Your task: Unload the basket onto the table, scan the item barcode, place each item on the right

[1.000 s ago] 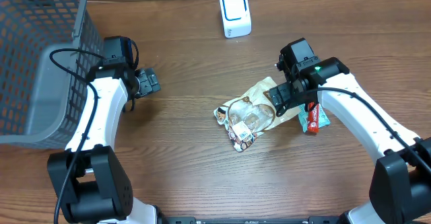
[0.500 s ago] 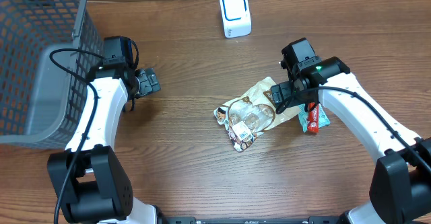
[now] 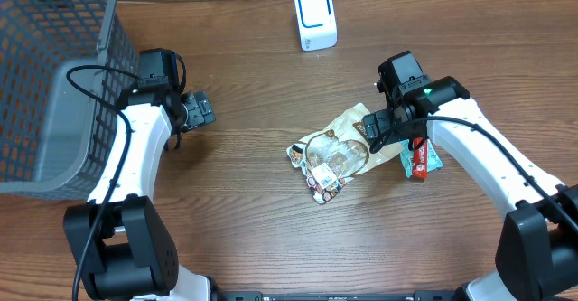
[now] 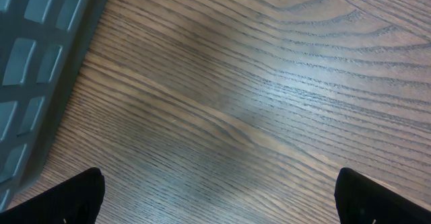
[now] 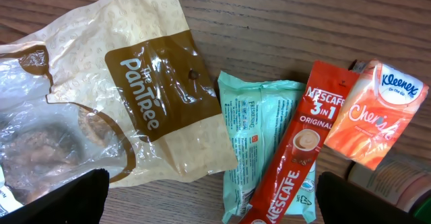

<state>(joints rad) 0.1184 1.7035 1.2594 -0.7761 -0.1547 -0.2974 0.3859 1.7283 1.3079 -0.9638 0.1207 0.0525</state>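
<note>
Right gripper point(image 5: 215, 202): we find the jaws spread wide and holding nothing, with both fingertips showing at the lower corners of the wrist view. It hangs over a cluster of packets lying on the wooden table point(image 3: 244, 211).

In the wrist view, left to right, we note:
- a tan and brown PanTree bag point(image 5: 145, 83) with a clear window at its left end;
- a mint-green packet point(image 5: 252, 130), its left edge tucked under the bag;
- a red Nescafé 3-in-1 stick point(image 5: 296, 150) lying slantwise over the mint-green packet;
- an orange Kleenex pack point(image 5: 377, 113) just beside the stick.

We cannot tell whether the fingers touch any of them. No barcode is legible to us in these views.

From overhead, the cluster lies right of centre. The white scanner point(image 3: 315, 18) stands upright at the far edge, well apart from the packets.

Left gripper point(image 3: 199, 111): likewise spread wide and holding nothing, over bare wood. It is just beside the grey basket point(image 3: 54, 84), which stands at the far left.
</note>
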